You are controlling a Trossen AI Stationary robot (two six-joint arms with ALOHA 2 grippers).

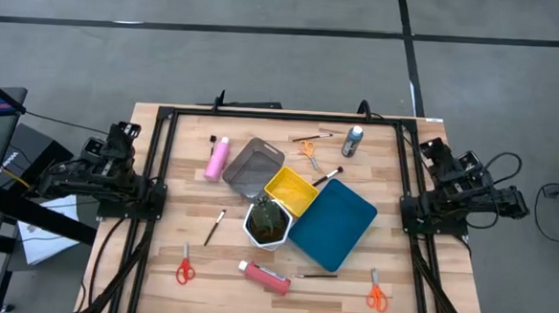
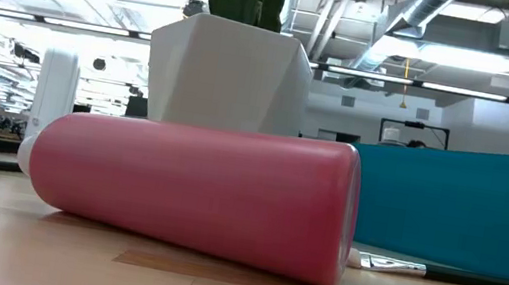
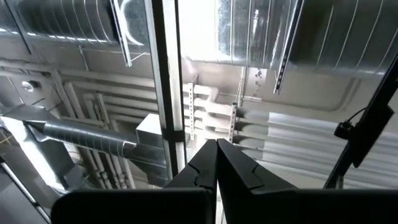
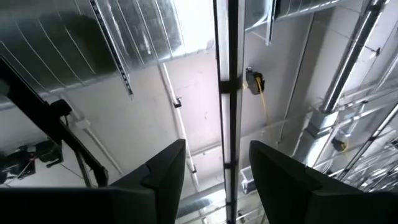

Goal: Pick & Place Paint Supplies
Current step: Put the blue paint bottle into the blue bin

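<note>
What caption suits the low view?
Pink bottle lying on its side before the white pot and blue tray.

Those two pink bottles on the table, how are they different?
The pink bottle near the grey tray is paler and lies roughly along the table's depth. The pink bottle near the front edge is a deeper reddish pink and lies more crosswise. Both lie on their sides, untouched.

At table centre sits the hexagonal pot (image 1: pixel 267 223); three trays (image 1: pixel 332 223) fan out from twelve to three o'clock of it. One bottle (image 1: pixel 217 158) lies at ten o'clock, another bottle (image 1: pixel 265 276) at six. Scissors (image 1: pixel 185 269) lie at eight, a second pair (image 1: pixel 377 293) at four, a third pair (image 1: pixel 308 152) at one.
</note>
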